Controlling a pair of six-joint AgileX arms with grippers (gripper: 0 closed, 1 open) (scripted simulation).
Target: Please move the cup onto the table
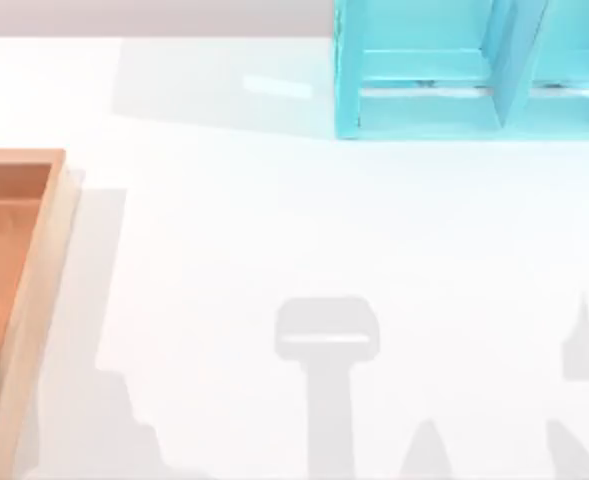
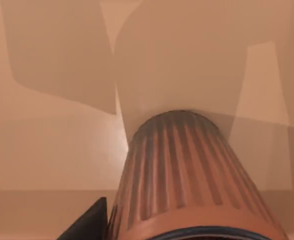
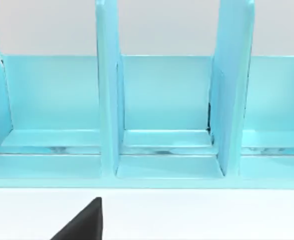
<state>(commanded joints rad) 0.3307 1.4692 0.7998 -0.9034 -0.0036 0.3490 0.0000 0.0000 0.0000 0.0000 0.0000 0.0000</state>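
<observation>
Copper-toned ribbed cup fills the left claw's wrist view above the wooden tray at the white desk's left; claw state unclear.

Top camera looks straight down on the white table, tray at left edge, blue shelf unit far right. Left wrist camera sits very close to the cup, facing the tray floor. Right wrist camera faces the shelf unit near table level; shelf shared with top view.
</observation>
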